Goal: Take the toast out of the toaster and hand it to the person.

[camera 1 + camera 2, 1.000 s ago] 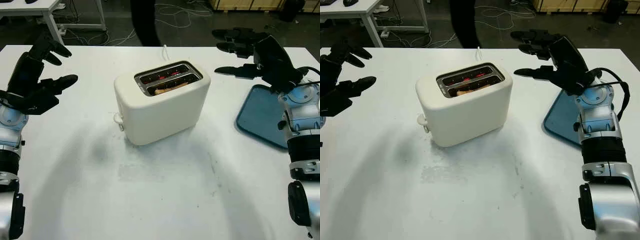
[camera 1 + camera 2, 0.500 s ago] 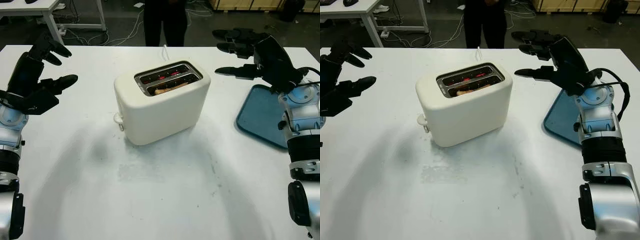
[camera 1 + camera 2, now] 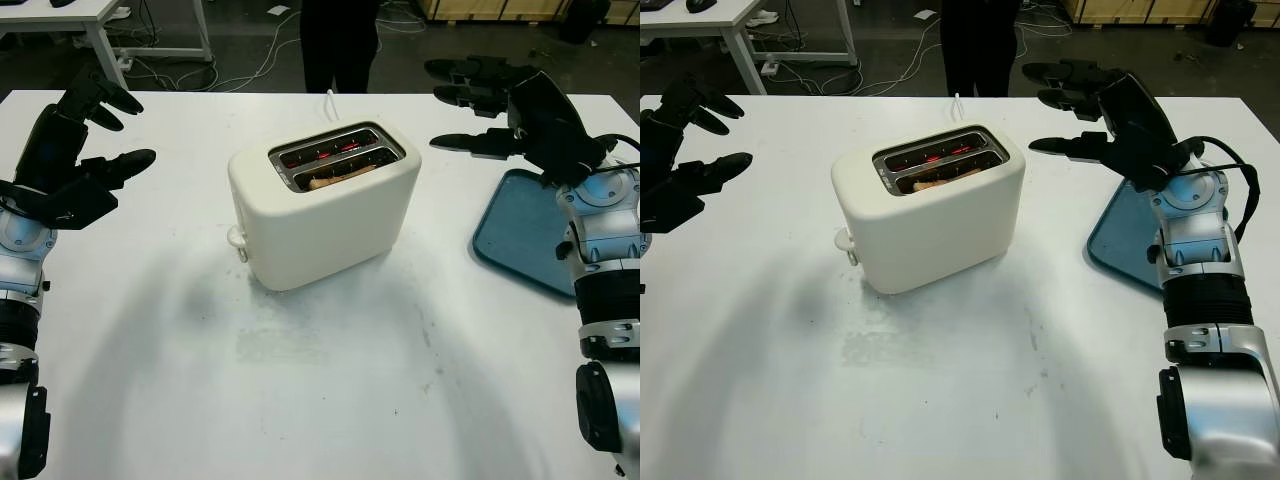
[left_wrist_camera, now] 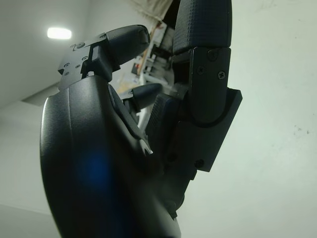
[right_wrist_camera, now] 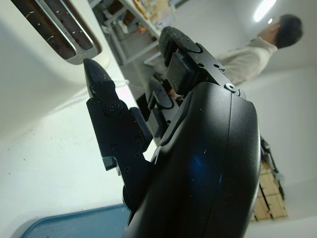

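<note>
**Observer:** What have you got on the worktop (image 3: 300, 400)?

**Operator:** I see a cream two-slot toaster (image 3: 322, 205) standing near the middle of the white worktop, turned a little so its lever knob (image 3: 237, 238) faces left and toward me. Rounded corners, metal-rimmed slots on top. The far slot glows red inside. In the near slot I can make out the toast (image 3: 338, 177): a pale brown top edge sitting low, roughly level with the slot rim, not raised above it. A white cord (image 3: 329, 100) leaves the far side of the toaster.

**Observer:** And the hands?

**Operator:** My left hand (image 3: 75, 160) is up at the left edge of the worktop, open, holding nothing, well apart from the toaster. My right hand (image 3: 510, 105) is at the far right, also open and holding nothing, held above the worktop between the toaster and a blue tray (image 3: 520, 235). In the right wrist view the toaster's slots (image 5: 59, 29) sit just beyond its fingers (image 5: 106, 109), not touching.

**Observer:** Anyone there to receive?

**Operator:** A person (image 3: 340, 40) in dark trousers stands at the far edge of the worktop, right behind the toaster. In the right wrist view I also see a person (image 5: 257, 49) in a light top.
</note>
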You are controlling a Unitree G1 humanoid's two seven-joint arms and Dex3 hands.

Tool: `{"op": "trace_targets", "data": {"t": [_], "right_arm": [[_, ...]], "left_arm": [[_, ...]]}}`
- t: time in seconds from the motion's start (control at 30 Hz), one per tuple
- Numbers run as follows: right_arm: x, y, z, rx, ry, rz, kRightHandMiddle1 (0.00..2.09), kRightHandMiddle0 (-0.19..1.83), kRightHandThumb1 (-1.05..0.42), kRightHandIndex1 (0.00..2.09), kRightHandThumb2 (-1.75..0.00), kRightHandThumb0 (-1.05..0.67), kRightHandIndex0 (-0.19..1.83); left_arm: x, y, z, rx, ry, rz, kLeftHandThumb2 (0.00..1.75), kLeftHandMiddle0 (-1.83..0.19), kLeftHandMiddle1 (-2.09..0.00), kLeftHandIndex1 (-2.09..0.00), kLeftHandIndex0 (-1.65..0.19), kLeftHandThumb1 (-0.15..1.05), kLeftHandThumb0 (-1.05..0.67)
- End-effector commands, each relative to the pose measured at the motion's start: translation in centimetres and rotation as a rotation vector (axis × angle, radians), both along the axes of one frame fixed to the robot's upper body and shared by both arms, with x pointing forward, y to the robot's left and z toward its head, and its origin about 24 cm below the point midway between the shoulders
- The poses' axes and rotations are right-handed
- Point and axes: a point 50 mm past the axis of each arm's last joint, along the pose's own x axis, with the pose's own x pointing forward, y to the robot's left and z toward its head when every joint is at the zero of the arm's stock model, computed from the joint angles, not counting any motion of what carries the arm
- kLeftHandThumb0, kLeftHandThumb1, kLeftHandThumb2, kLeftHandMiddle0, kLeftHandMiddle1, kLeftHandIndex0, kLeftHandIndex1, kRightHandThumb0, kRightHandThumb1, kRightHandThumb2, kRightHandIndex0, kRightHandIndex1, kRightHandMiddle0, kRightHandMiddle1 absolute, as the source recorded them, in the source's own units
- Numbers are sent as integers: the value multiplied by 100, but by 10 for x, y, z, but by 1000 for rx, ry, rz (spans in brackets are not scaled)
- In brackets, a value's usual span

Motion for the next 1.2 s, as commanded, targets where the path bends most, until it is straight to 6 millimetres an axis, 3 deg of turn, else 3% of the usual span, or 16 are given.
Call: {"op": "trace_targets", "data": {"t": [0.0, 0.93, 1.17], "right_arm": [[0, -2, 4, 12, -15, -3, 0, 54, -76, 1, 0, -22, 55], [0, -2, 2, 8, -18, 3, 0, 54, -76, 1, 0, -15, 55], [0, -2, 2, 6, -15, -1, 0, 54, -77, 0, 0, -20, 55]], "left_arm": [[0, 0, 3, -7, -15, -3, 46, 0, -175, -161, 0, 92, -105], [-1, 1, 1, -14, -13, 0, 45, 0, -175, -160, 0, 92, -105], [-1, 1, 1, -9, -18, 1, 46, 0, -175, -161, 0, 92, -105]]}}
